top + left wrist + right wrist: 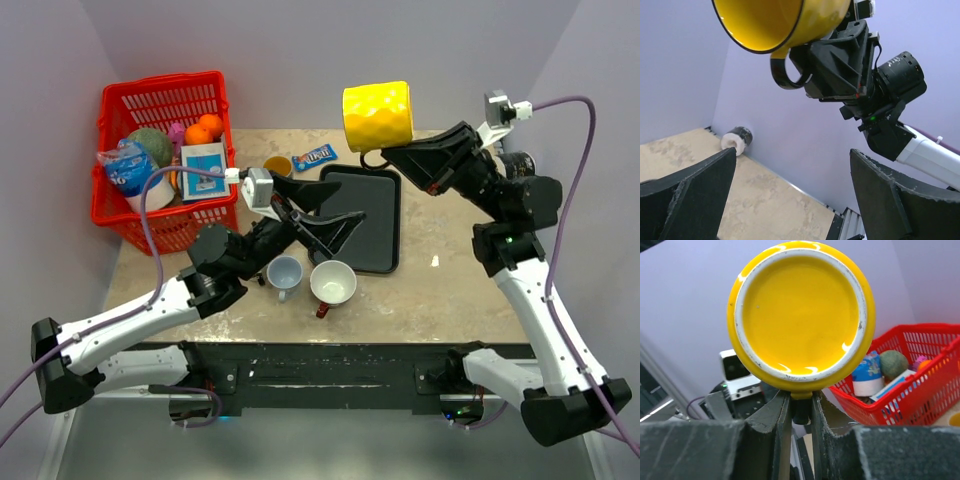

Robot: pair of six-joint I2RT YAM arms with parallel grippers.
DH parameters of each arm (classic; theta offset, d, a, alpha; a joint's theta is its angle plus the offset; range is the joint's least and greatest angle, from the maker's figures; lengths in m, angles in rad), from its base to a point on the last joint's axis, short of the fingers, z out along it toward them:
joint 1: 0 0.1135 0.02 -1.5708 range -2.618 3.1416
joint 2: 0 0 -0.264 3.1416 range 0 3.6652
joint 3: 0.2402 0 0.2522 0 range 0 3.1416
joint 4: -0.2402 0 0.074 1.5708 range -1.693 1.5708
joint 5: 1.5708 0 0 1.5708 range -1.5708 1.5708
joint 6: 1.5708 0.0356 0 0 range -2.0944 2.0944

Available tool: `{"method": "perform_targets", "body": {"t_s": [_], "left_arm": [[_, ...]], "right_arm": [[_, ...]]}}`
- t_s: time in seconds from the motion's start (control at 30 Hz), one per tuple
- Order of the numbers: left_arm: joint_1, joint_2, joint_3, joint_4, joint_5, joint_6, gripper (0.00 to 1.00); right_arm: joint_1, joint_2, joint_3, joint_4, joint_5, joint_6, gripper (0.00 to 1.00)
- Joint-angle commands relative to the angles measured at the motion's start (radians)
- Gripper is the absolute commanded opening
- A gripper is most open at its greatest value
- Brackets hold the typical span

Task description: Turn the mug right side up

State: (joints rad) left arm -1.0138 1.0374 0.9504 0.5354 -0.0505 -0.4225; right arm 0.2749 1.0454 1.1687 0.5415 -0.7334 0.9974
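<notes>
the right gripper pinches the yellow mug by its handle, aloft, mouth tilted down; next the left gripper likely must close on it and the right let go. the left gripper gapes wide, empty.

- Robotics lab test cell: plain lilac walls box in a stone-look table.
- Cabled left arm and right arm bolted at its near edge.
- Red basket of props, far-left corner.

Pale lilac walls enclose a mottled beige table.
</notes>
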Motion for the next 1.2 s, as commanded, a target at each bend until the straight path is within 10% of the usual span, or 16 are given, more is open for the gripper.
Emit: {"method": "perform_targets", "body": {"t_s": [0.0, 0.27, 0.9, 1.17], "left_arm": [[0.006, 0.053, 0.097, 0.19, 0.104, 0.045, 0.99], [0.006, 0.153, 0.212, 0.244, 0.193, 0.076, 0.96], [0.006, 0.245, 0.297, 0.239, 0.328, -0.035, 0.35], [0.006, 0.236, 0.286, 0.27, 0.308, -0.079, 0.31]], "right_arm": [[0.004, -0.068, 0.06, 0.132, -0.009, 0.058, 0.0], [0.003, -0.142, 0.022, 0.087, -0.037, 0.038, 0.0], [0.004, -0.196, -0.06, 0.048, -0.08, -0.011, 0.0], [0.004, -0.209, -0.095, 0.02, -0.106, -0.032, 0.0]]}}
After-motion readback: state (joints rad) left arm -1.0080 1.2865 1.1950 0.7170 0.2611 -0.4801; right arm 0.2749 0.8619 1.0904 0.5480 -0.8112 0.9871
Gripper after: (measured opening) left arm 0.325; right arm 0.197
